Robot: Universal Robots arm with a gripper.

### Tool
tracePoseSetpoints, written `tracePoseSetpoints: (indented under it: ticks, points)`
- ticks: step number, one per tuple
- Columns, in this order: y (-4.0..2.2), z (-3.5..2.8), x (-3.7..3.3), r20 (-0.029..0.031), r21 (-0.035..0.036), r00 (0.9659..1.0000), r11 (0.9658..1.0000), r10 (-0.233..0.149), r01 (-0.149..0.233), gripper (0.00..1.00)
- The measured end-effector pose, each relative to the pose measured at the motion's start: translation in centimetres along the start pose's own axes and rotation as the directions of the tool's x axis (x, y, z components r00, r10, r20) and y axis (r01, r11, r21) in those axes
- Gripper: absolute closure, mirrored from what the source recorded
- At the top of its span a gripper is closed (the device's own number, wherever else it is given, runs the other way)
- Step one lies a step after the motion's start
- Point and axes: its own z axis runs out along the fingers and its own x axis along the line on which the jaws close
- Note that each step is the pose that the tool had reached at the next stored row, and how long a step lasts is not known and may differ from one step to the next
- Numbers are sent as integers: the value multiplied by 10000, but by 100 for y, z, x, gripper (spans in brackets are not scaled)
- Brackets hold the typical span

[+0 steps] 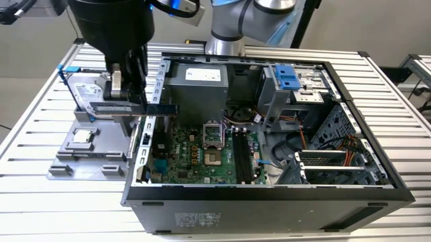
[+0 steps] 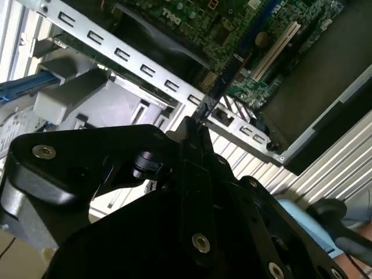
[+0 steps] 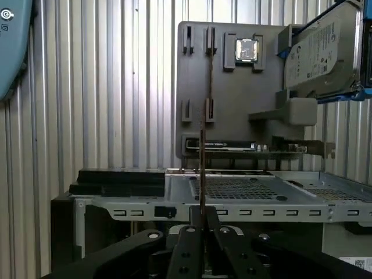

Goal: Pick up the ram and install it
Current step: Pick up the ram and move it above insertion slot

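Note:
The ram (image 1: pixel 160 109) is a long thin stick held level and lengthwise in the air, over the left wall of the open computer case (image 1: pixel 159 75) in the exterior view. My gripper (image 1: pixel 130 103) is shut near its middle, and its right end reaches just inside the case. In the first wrist view the ram (image 3: pixel 201 168) shows edge-on, rising from the shut gripper (image 3: pixel 201 228). In the second wrist view the ram (image 2: pixel 224 78) points from the gripper (image 2: pixel 195 125) toward the motherboard. The dark memory slots (image 1: pixel 240 154) lie lower and further to the exterior view's right.
A grey parts holder (image 1: pixel 84 156) sits left of the case, carrying a square processor chip (image 1: pixel 82 135) and a hard drive in a blue bracket (image 1: pixel 84 93). Inside the case are the motherboard (image 1: pixel 195 156), a power supply (image 1: pixel 195 83) and drive cages (image 1: pixel 296 83).

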Motion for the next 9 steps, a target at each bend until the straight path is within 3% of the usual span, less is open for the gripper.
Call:
tracePoseSetpoints:
  ticks: [9]
  points:
    - [-411, -4, -3, 0, -24, 10000, 10000, -25, 25, 100]
